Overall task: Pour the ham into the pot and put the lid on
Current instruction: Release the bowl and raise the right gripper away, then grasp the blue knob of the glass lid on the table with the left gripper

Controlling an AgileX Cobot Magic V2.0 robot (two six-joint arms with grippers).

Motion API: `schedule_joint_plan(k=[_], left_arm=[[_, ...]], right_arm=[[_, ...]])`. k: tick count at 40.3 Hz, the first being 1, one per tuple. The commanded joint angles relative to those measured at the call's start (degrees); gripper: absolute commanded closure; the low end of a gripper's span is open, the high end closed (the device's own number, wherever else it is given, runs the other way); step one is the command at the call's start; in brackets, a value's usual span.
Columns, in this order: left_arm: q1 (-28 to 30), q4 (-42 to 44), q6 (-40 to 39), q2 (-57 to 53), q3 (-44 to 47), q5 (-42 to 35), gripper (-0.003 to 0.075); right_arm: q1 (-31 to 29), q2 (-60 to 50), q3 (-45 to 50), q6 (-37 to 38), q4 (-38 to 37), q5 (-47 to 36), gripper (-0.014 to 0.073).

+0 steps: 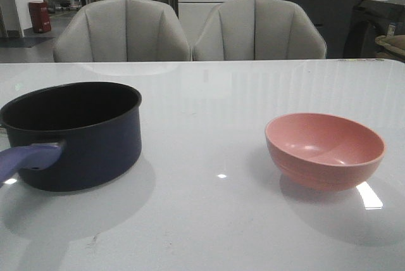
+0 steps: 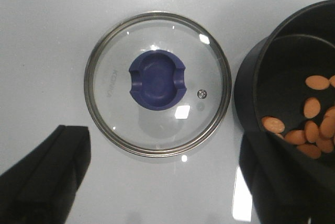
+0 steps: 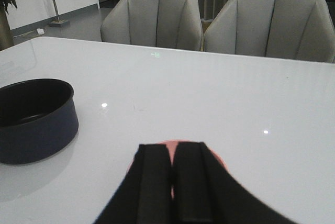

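Open left claw above lid, beside pot.

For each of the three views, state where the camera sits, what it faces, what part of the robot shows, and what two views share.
Front: low, facing forward over the table at pot and pink bowl; no robot visible.
Left wrist: straight down on lid, ham in pot; open left claw.
Right wrist: forward over the bowl; shut right claw.
All three share the pot.
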Motion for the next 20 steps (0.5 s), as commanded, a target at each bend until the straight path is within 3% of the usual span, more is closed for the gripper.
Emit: schedule_joint_plan(k=[1,20], left_arm=[[0.3,0.5,-0.3,2.9,-4.5,2.2,0.0103],[0.3,0.5,1.0,16.9,-9.6,2.1,0.0104]], right_arm=[[0.0,0.3,-1.6,-0.2,0.2,-3.9,0.0437],[0.0,0.3,-1.6,-0.2,0.2,-3.9,0.0437]])
